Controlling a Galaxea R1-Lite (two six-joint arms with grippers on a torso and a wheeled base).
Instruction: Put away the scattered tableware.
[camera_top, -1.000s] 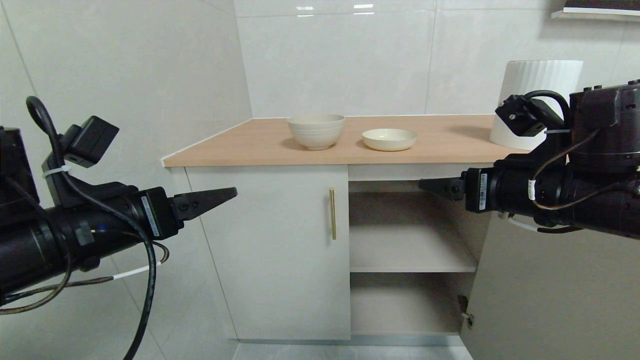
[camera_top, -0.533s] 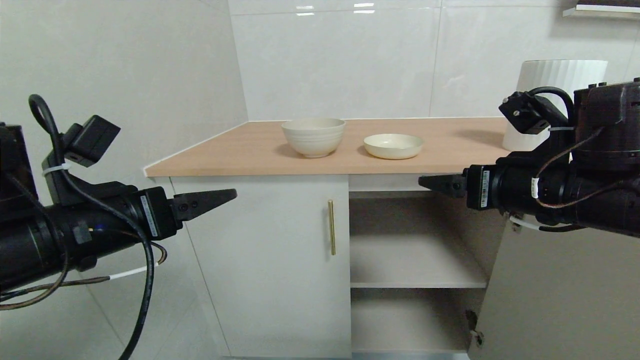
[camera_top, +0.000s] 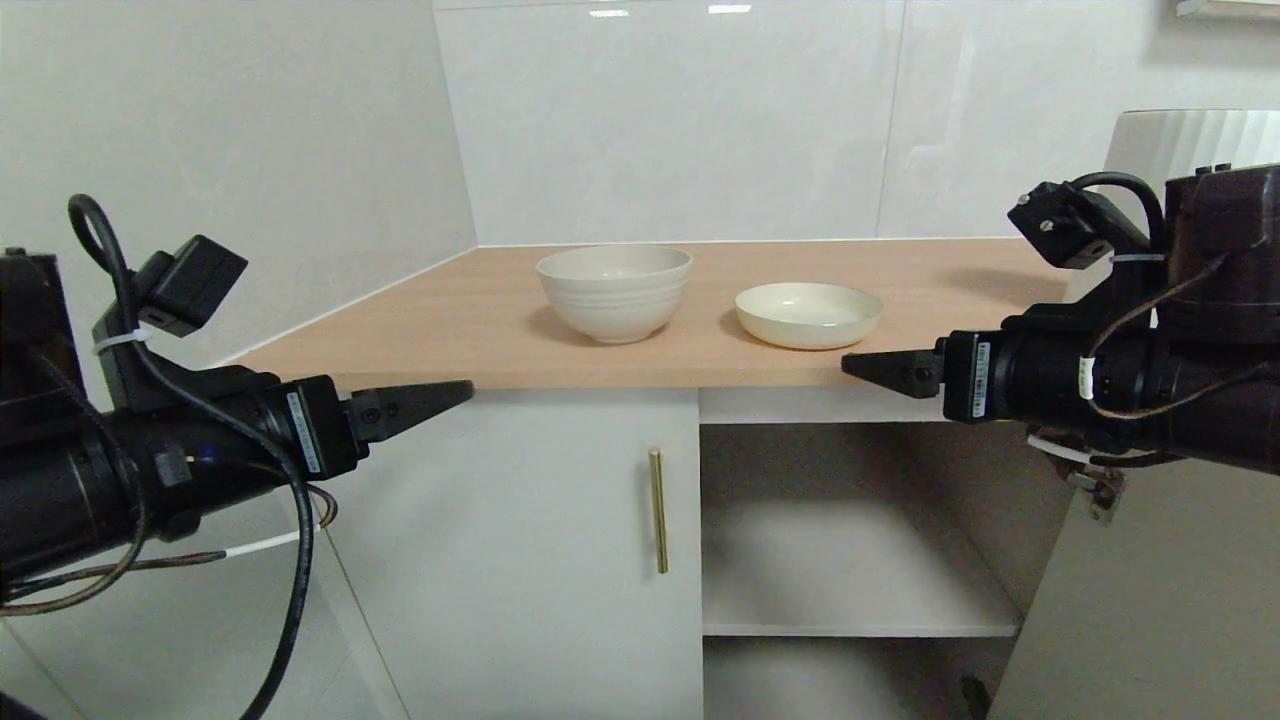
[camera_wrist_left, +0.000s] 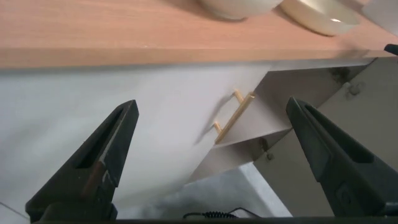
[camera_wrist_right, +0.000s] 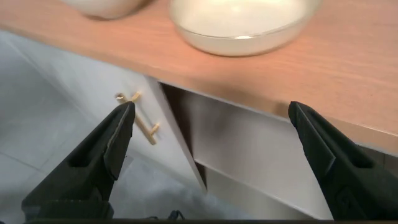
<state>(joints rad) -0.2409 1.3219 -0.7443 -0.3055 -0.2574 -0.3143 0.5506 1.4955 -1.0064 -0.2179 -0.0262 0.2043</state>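
Bowl (camera_top: 614, 292): middle of bench (camera_top: 440, 330), apart from both jaws.
Dish (camera_top: 808, 314): beside bowl, just beyond right gripper (camera_top: 855, 363).
Left gripper (camera_top: 458, 389): jaws apart.
Right gripper: jaws apart.

A deep cream bowl (camera_top: 614, 292) stood upright on the wooden countertop (camera_top: 450, 330), mouth up, with faint horizontal ridges running around its outer wall and a narrow foot under it. To its right, near but not touching, lay a shallow cream dish (camera_top: 809, 314), also right side up, its low rim curving gently inward and its smooth inside catching a small highlight. Both sat toward the front half of the countertop, with the dish a little closer to the front edge than the bowl. No contents could be seen in the dish; the bowl's interior was mostly hidden.
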